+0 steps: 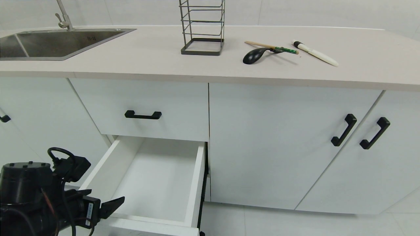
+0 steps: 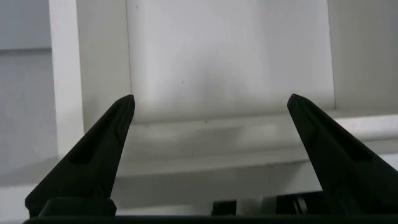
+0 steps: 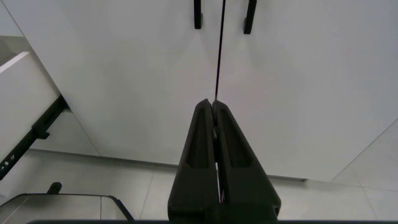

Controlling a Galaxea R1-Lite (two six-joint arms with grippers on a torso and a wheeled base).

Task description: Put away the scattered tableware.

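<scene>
Black spoon [image 1: 254, 55], chopsticks [image 1: 271, 47] and a white utensil [image 1: 315, 53] lie on the counter [image 1: 131, 55] right of the rack [image 1: 202, 29], the left gripper [image 2: 210, 99] spread wide at the open drawer [image 1: 194, 183], the right gripper [image 3: 213, 102] pressed together before the doors [image 3: 124, 74].

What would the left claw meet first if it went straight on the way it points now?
Most likely the open drawer: the left claw, jaws apart, points at its front rim, with the inside floor just beyond. Depth is hard to judge.
</scene>
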